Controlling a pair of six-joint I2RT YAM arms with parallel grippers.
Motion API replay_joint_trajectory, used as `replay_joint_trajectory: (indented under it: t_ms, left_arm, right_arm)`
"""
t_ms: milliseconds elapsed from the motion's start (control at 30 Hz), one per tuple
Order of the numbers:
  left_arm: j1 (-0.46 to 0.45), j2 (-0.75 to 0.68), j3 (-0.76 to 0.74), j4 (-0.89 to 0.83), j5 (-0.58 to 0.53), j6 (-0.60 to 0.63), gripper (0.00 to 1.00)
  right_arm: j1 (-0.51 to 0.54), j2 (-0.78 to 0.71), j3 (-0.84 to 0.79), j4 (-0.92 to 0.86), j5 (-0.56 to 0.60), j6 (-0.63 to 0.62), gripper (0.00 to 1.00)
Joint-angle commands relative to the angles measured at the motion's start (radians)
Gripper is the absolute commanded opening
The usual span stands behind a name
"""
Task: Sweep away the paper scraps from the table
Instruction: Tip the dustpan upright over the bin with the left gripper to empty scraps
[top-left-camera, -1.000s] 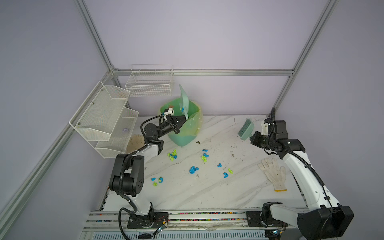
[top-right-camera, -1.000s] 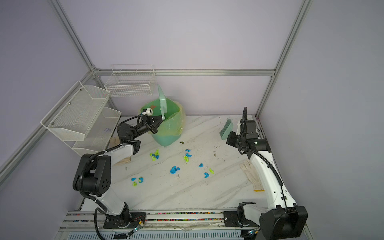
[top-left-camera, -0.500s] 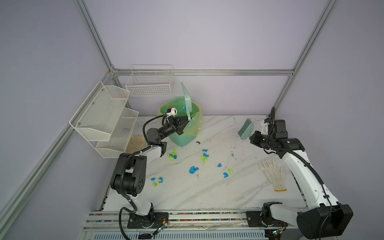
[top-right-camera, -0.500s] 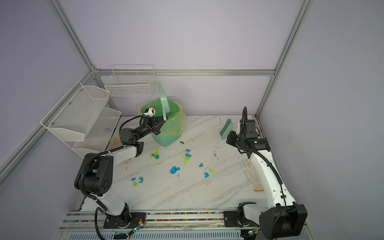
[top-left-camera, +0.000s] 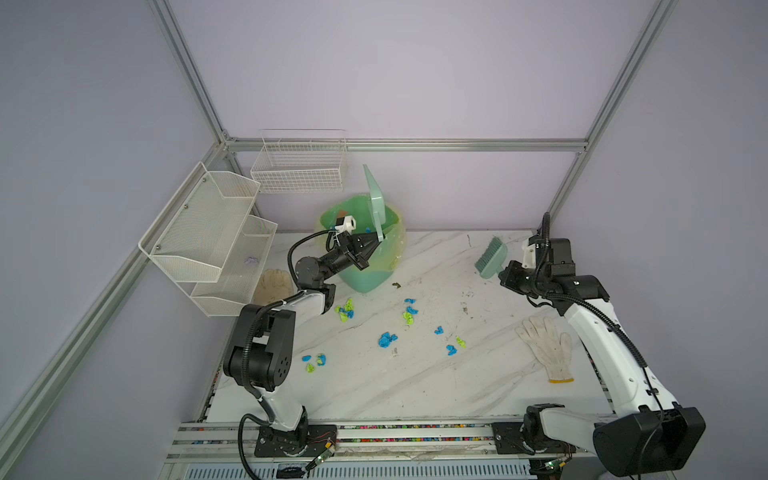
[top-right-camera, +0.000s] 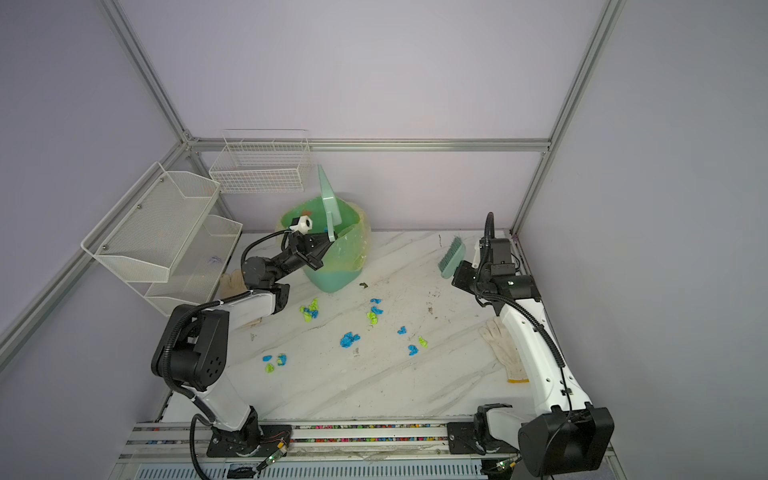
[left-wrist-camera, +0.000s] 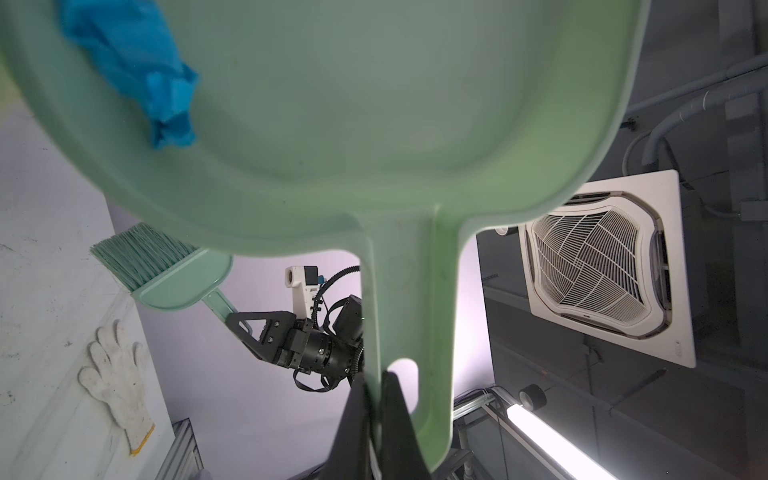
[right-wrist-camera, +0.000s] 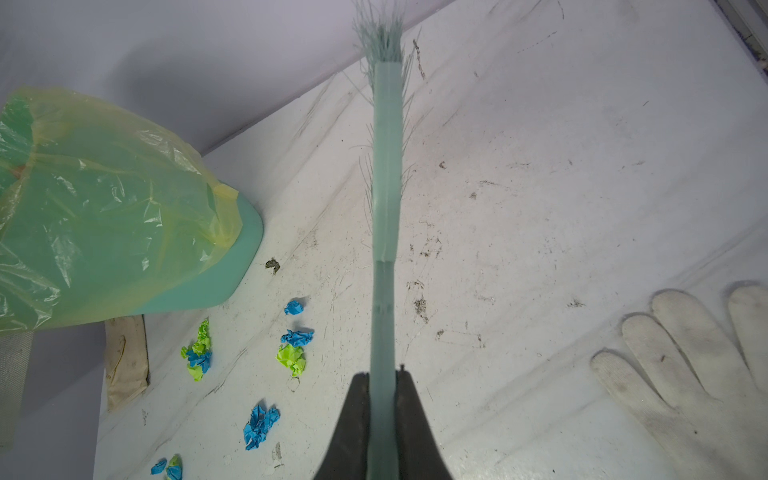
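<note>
Mint plastic dustpan pinched in left gripper — bristly brush in right gripper.

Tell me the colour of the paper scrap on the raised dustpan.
Bright blue; the scrap on the dustpan shows best in the left wrist view.

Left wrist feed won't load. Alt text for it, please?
The left end effector grips the handle of a green dustpan holding one blue paper scrap. Behind, the right end effector holds a brush above the table, where a white glove lies.
</note>
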Motion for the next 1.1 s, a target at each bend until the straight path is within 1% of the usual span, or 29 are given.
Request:
replay_joint_trajectory:
  t_ms: [0, 167, 367, 433, 600, 700, 767, 833, 900, 933, 1000, 1033, 1067]
  left_arm:
    - [-0.004, 0.006, 0.087, 0.066, 0.002, -0.224, 0.00]
    - [0.001, -0.045, 0.111, 0.066, 0.016, -0.222, 0.00]
    - [0.016, -0.051, 0.049, 0.066, 0.027, -0.207, 0.00]
    - [0.017, -0.062, 0.072, 0.067, 0.051, -0.197, 0.00]
    - [0.018, -0.070, 0.094, 0.062, 0.071, -0.191, 0.00]
    - [0.017, -0.090, 0.080, 0.015, 0.088, -0.153, 0.00]
    - [0.017, -0.120, 0.066, -0.078, 0.116, -0.077, 0.00]
    - [0.017, -0.175, 0.056, -0.270, 0.146, 0.056, 0.00]
    - [0.017, -0.260, 0.079, -0.670, 0.170, 0.341, 0.00]
    - [0.017, -0.295, 0.102, -0.872, 0.160, 0.481, 0.00]
    - [0.014, -0.376, 0.196, -1.332, 0.101, 0.815, 0.00]
    - [0.012, -0.387, 0.259, -1.555, 0.055, 0.958, 0.00]
    - [0.006, -0.391, 0.302, -1.698, 0.018, 1.050, 0.00]
  right_arm:
    - [-0.003, 0.006, 0.031, 0.025, -0.008, 0.005, 0.00]
    - [-0.003, 0.002, 0.033, 0.024, 0.000, 0.004, 0.00]
    - [-0.003, 0.005, 0.029, 0.030, -0.010, 0.010, 0.00]
    - [-0.003, 0.000, 0.027, 0.031, -0.007, 0.010, 0.00]
    - [-0.004, -0.004, 0.023, 0.031, -0.016, 0.011, 0.00]
    - [-0.003, -0.007, 0.029, 0.022, -0.018, 0.011, 0.00]
    - [-0.003, -0.009, 0.035, 0.014, -0.018, 0.010, 0.00]
    - [-0.003, -0.009, 0.042, 0.002, -0.018, 0.006, 0.00]
    - [-0.004, -0.009, 0.048, -0.007, -0.022, 0.006, 0.00]
    - [-0.004, -0.010, 0.049, -0.012, -0.024, 0.005, 0.00]
    - [-0.003, -0.014, 0.053, -0.025, -0.029, 0.002, 0.00]
    - [-0.003, -0.013, 0.053, -0.032, -0.030, 0.001, 0.00]
    - [-0.003, -0.014, 0.056, -0.041, -0.031, -0.002, 0.00]
